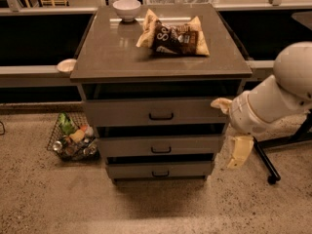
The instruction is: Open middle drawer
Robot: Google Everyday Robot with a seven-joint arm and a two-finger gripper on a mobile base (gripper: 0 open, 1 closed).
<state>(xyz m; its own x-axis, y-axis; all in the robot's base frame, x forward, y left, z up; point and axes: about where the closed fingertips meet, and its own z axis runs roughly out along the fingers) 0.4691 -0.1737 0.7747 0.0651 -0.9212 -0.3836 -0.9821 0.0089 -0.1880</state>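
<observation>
Arm (278, 94) in from rt, bent downward; gripper (234, 134) at its lower-left end.
</observation>
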